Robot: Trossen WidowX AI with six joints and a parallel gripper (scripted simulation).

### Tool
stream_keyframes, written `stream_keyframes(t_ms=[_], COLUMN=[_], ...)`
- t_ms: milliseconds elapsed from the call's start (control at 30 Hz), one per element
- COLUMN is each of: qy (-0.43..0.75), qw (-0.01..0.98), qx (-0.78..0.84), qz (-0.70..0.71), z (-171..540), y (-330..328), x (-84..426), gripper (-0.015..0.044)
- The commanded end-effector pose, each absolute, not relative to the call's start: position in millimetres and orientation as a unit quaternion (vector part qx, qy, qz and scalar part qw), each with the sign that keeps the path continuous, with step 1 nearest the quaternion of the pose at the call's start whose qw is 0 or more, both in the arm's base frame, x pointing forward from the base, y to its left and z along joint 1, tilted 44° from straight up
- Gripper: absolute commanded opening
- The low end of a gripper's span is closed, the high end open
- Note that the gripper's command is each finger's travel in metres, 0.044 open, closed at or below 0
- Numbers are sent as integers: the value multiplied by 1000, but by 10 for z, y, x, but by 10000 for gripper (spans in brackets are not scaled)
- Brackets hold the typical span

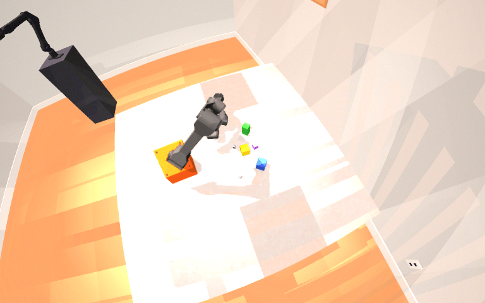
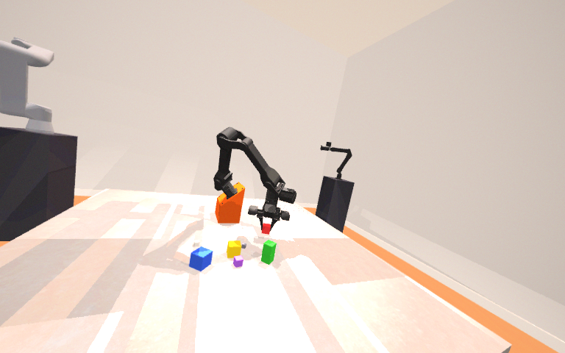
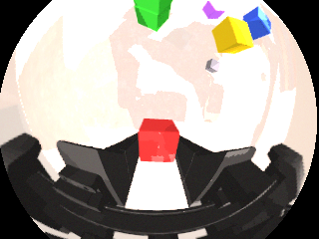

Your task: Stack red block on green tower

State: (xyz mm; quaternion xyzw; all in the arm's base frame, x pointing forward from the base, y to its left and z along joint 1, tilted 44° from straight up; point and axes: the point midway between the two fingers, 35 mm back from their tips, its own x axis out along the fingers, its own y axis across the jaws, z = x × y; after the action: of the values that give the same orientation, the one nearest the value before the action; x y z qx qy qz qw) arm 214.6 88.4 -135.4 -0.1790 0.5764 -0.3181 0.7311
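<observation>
At the centre of the exterior view, the tool [image 2: 266,228] [image 3: 158,134] points down and pinches the red block [image 2: 265,228] [image 3: 159,140] between its fingertips. The green tower [image 2: 268,252] [image 1: 245,129] [image 3: 153,12] stands upright on the tabletop [image 2: 241,307] [image 1: 200,228] [image 3: 75,90], apart from the red block. Left of the tower are the yellow block [image 2: 234,248] [image 1: 244,149] [image 3: 232,35], the small purple block [image 2: 237,261] [image 1: 254,146] [image 3: 212,10] and the blue block [image 2: 200,259] [image 1: 261,163] [image 3: 258,23]. From the top, the arm [image 1: 196,137] [image 2: 256,159] reaches out from its orange base [image 1: 181,175] [image 2: 229,211], mostly hiding the red block. In the wrist view, a finger flanks the red block on either side, and the tower is cut by the upper edge.
</observation>
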Motion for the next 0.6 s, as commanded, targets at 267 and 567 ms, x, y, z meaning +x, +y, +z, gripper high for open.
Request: stream_keyframes(t_ms=[267, 567], qy=[576, 576], qw=[733, 734], qx=[-174, -175], qz=[-317, -314], z=[-946, -765], y=[1278, 1454], x=[2077, 2047], gripper=[0, 0])
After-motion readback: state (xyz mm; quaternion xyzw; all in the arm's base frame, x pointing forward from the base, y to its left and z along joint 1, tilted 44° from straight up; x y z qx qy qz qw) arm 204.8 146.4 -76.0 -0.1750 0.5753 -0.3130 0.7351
